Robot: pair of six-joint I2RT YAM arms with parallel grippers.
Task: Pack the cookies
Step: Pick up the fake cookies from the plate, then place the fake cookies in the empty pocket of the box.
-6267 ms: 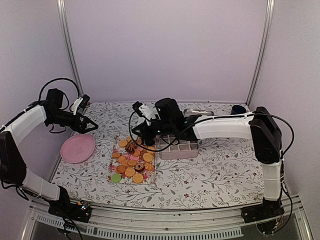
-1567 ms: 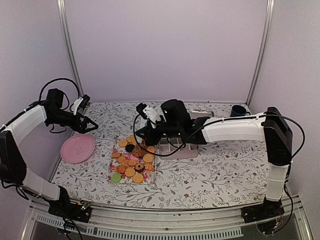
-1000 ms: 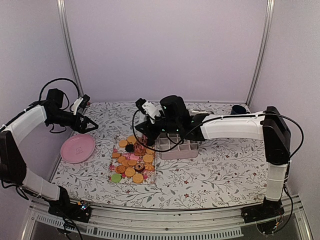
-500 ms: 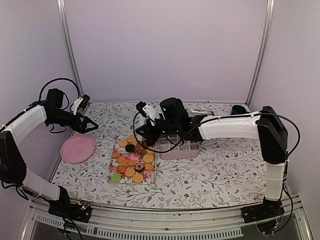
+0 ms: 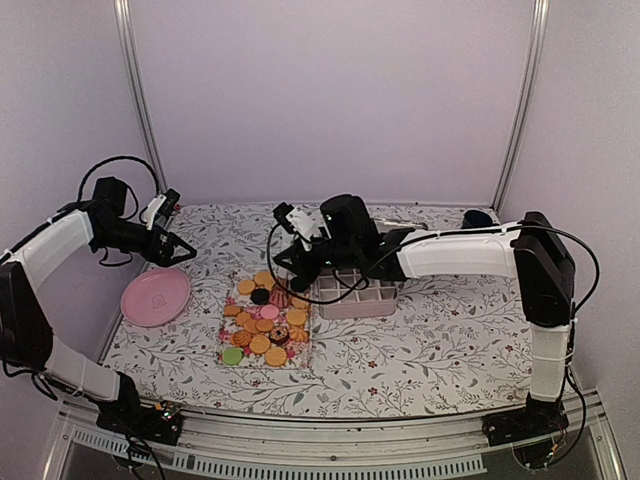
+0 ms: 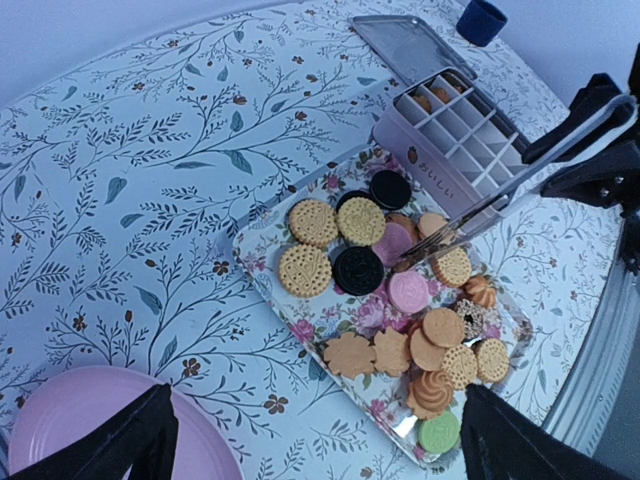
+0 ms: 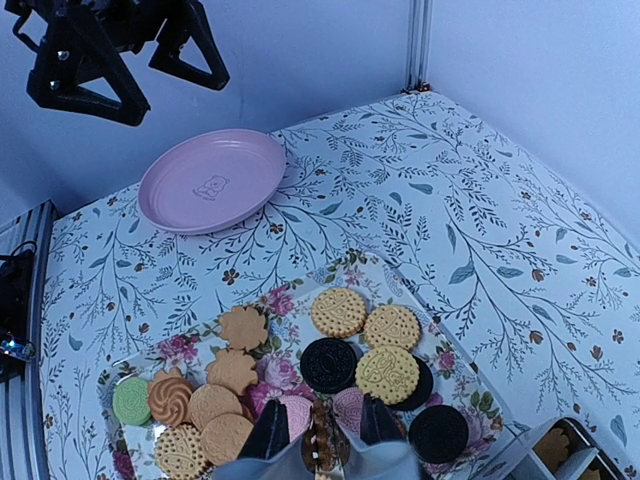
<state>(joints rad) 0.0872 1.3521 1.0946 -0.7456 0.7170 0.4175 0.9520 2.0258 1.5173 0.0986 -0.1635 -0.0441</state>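
Cookies (image 5: 262, 325) on floral tray (image 5: 300, 357), beside compartment box (image 5: 357, 306).

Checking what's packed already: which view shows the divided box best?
Left wrist: the divided box sits nearly whole, open cells visible, cookies in a few. The top view has the right arm partly over it; right wrist catches only a corner.

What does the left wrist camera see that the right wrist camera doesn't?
Only the left wrist view shows the blue cup and the silver lid. Both wrist views show the left hand, open, and a brown cookie pinched in the right hand. Both show the tray of cookies and the pink plate.
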